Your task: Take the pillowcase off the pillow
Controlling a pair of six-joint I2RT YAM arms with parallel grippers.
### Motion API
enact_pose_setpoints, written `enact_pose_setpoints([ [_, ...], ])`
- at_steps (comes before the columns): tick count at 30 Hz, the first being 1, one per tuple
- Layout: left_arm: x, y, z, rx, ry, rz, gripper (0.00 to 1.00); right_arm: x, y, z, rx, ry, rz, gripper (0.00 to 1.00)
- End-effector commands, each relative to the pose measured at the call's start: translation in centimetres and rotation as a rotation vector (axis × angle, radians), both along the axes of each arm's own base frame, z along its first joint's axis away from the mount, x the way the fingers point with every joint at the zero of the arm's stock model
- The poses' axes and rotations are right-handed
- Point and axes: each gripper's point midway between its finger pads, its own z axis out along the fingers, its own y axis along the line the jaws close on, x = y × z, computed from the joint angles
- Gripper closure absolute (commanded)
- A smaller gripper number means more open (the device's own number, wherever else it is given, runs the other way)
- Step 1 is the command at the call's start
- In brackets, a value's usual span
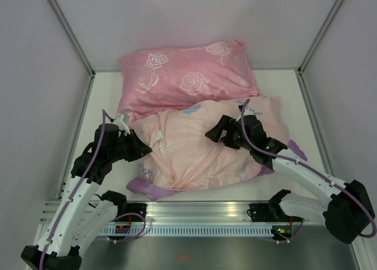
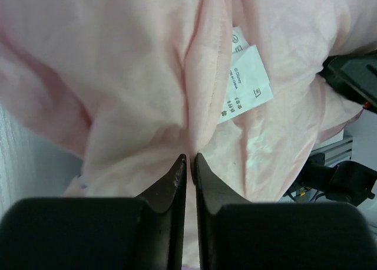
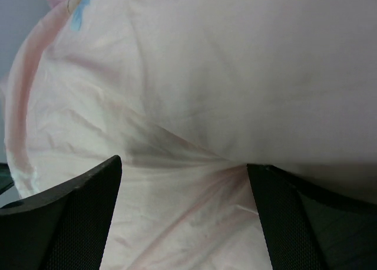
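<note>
- Pillowcase (image 1: 200,146): inside-out, pale pink, mid-tabletop (image 1: 103,99); pillow apparently inside, hidden. Risk: the pillow drags along with the case.
- Rose pillow (image 1: 188,75): 1, touching behind; could snag or shift.
- Right claw (image 3: 184,164): wide open on fabric, holding nothing.
- Left claw (image 2: 189,161): nearly closed, pinching 1 thin fold; may slip.
- Care label (image 2: 244,81): beside that fold.

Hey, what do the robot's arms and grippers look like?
The left arm and right arm have white links, black joints and a purple cable along each. The left gripper and right gripper are black, with wedge-shaped fingers.
</note>
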Motion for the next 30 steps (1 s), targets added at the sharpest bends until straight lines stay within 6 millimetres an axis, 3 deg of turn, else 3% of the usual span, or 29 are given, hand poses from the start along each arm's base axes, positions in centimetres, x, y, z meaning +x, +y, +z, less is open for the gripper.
enact_pose_setpoints([
  [1,0.6,-0.4,0.2,-0.017,-0.003,0.002,0.87,0.1,-6.5,-4.7,-0.195,0.083,-0.127,0.06],
  [4,0.8,-1.0,-0.6,-0.038,0.017,-0.017,0.89,0.1,-7.9,-4.8,-0.200,0.089,-0.145,0.06],
  [5,0.9,-1.1,-0.8,-0.042,0.021,-0.019,0.98,0.1,-7.8,-4.8,-0.194,0.095,-0.135,0.06],
  [9,0.9,-1.6,-1.2,-0.060,0.020,-0.036,0.98,-0.8,-6.4,-4.0,-0.185,0.090,0.004,0.06],
  [12,0.8,-1.5,-1.6,-0.061,0.018,-0.032,0.98,-0.5,-5.8,-0.5,-0.198,0.009,0.026,0.06],
  [13,0.7,-1.6,-1.7,-0.064,0.018,-0.035,0.98,-0.6,-4.1,2.6,-0.188,-0.063,0.068,0.06],
  [14,0.7,-1.7,-1.6,-0.077,0.016,-0.040,0.98,-1.1,-3.4,3.7,-0.205,-0.077,0.089,0.06],
  [15,0.5,-1.9,-1.9,-0.087,0.019,-0.044,0.98,-2.5,-1.2,4.9,-0.209,-0.106,0.158,0.06],
  [16,0.3,-2.1,-1.4,-0.108,-0.002,-0.051,0.98,-2.4,0.3,8.1,-0.187,-0.165,0.169,0.06],
  [18,0.1,-2.5,-0.9,-0.147,-0.021,-0.059,0.98,-3.4,2.9,9.0,-0.201,-0.168,0.229,0.07],
  [19,-0.1,-2.4,-1.0,-0.155,-0.026,-0.058,0.98,-4.1,4.8,11.1,-0.190,-0.219,0.256,0.06],
  [20,-0.3,-2.5,-0.9,-0.166,-0.028,-0.058,0.98,-4.3,6.2,10.2,-0.222,-0.207,0.285,0.06],
  [21,-0.4,-2.5,-1.1,-0.170,-0.026,-0.061,0.98,-4.9,7.8,11.5,-0.210,-0.232,0.317,0.07],
  [22,-0.6,-2.7,-1.0,-0.175,-0.027,-0.069,0.98,-4.6,9.0,10.3,-0.248,-0.214,0.324,0.07],
  [24,-0.9,-2.7,-0.8,-0.179,-0.025,-0.079,0.98,-4.9,11.1,10.6,-0.247,-0.234,0.349,0.06],
  [25,-1.0,-2.7,-0.9,-0.178,-0.022,-0.081,0.98,-4.3,12.1,9.1,-0.279,-0.215,0.345,0.07],
  [27,-1.4,-2.5,-0.7,-0.174,-0.024,-0.080,0.98,-3.7,13.1,8.4,-0.298,-0.205,0.326,0.08],
  [28,-1.5,-2.5,-0.5,-0.174,-0.031,-0.080,0.98,-3.2,13.6,6.9,-0.331,-0.186,0.318,0.09],
  [30,-1.5,-2.2,-0.2,-0.167,-0.046,-0.068,0.98,-2.5,14.0,5.8,-0.351,-0.171,0.290,0.12],
])
